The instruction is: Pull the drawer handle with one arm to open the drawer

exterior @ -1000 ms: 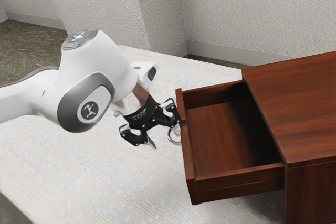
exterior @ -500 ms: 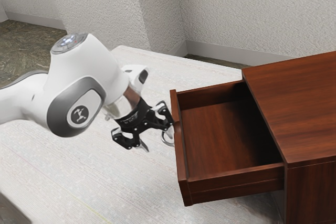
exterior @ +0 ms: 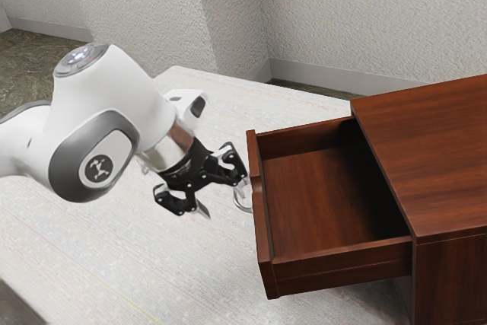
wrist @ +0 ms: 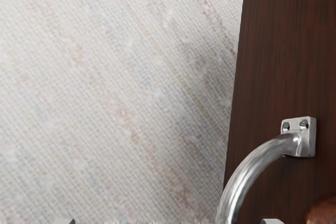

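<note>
Broadly, rough pale walls [exterior: 365, 13] meeting at a corner, above a pale woven tabletop [exterior: 114, 264]. At the exterior view's right, a dark red-brown wooden cabinet [exterior: 434, 150] — drawer [exterior: 262, 211] standing well out toward the arm, bare inside. On its front, a curved silver handle [wrist: 247, 171] fixed by a two-screw plate. Just beside that — black claw [exterior: 221, 188], fingers spread, gripping nothing.

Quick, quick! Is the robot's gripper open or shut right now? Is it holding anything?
Gripper: open, holding nothing; it sits close by the drawer handle without clamping it.
</note>
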Robot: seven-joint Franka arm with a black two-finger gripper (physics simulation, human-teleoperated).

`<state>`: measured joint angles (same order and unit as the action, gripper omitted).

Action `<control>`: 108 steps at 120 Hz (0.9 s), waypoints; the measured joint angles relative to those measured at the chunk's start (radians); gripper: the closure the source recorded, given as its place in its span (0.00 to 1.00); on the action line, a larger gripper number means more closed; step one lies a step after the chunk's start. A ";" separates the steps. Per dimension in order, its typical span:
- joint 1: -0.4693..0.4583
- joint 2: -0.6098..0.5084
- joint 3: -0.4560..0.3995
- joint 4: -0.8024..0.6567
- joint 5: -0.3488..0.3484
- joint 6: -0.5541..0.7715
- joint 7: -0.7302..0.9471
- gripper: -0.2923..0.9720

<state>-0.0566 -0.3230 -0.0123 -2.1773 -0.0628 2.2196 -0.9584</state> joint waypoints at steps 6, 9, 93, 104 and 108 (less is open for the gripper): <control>-0.003 -0.009 0.000 0.001 0.001 0.000 0.000 0.43; -0.005 -0.014 0.000 0.002 0.002 0.000 0.000 0.43; -0.217 0.056 0.173 0.439 0.037 -0.653 -0.371 0.25; -0.222 0.040 0.153 0.393 0.037 -0.673 -0.407 0.24; -0.223 0.033 0.150 0.380 0.036 -0.678 -0.418 0.24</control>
<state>-0.2800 -0.2899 0.1382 -1.7971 -0.0271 1.5414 -1.3766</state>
